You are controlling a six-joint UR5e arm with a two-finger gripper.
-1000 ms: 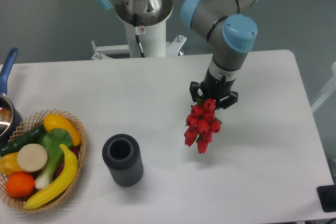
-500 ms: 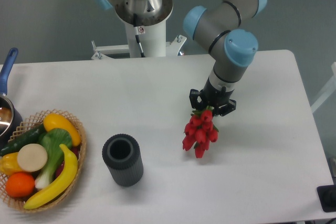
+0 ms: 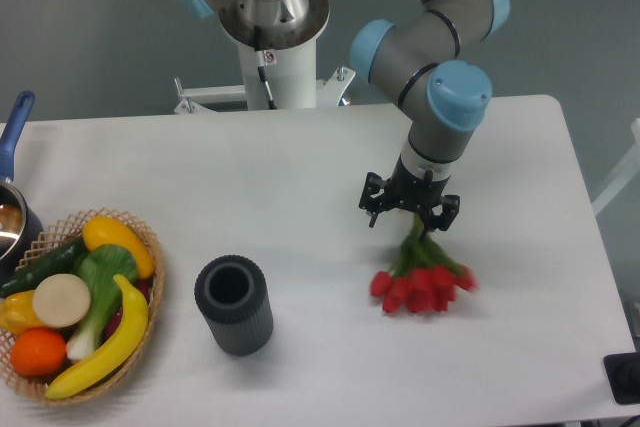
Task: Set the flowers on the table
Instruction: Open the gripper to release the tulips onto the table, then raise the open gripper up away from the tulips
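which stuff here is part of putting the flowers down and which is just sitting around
Part of the job:
- flowers, falling onto the table
- table
- gripper, above the stems

Just lying about:
- dark ribbed vase
- wicker basket of toy fruit and vegetables
- pot with blue handle at the left edge

One fixed camera looks steeply down across the table (image 3: 300, 177).

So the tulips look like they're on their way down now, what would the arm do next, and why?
Probably lift straight up and away. The tulips appear to be falling onto the white table, stems pointing up toward the gripper, whose fingers look spread just above them, so nothing seems left to hold.
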